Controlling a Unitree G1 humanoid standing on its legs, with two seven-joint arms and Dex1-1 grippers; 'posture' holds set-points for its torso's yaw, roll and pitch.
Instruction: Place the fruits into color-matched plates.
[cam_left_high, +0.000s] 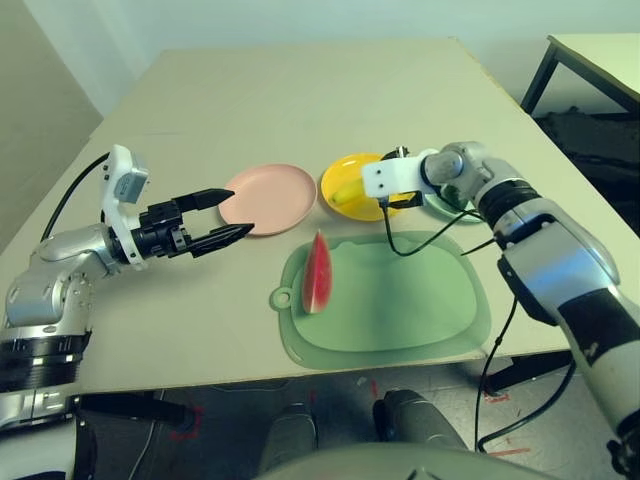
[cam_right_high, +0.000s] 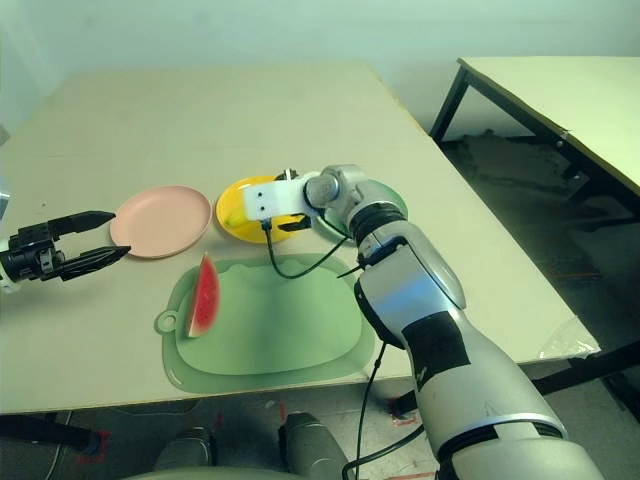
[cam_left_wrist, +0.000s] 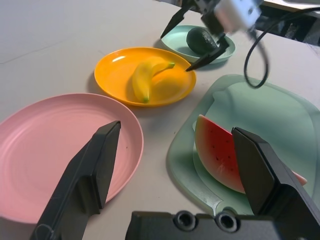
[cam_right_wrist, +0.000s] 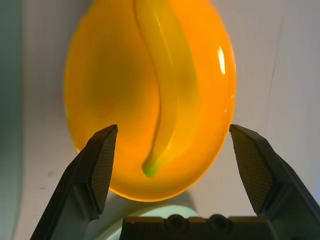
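The red watermelon wedge (cam_left_high: 317, 273) stands on its rind at the left end of the green cutting mat (cam_left_high: 400, 300). A yellow banana (cam_left_wrist: 147, 77) lies in the yellow plate (cam_left_high: 345, 168). In the mint green plate (cam_left_wrist: 172, 46) sits the dark avocado (cam_left_wrist: 200, 40), largely behind my right arm in the eye views. The pink plate (cam_left_high: 268, 198) holds nothing. My left gripper (cam_left_high: 241, 211) is open, just left of the pink plate and pointing toward the wedge. My right gripper (cam_right_wrist: 173, 129) is open above the yellow plate's right edge, with the banana in front of its fingers.
A black cable (cam_left_high: 420, 245) hangs from my right wrist and loops onto the cutting mat's far edge. The table's front edge runs close below the mat. A second table (cam_right_high: 560, 100) stands off to the right.
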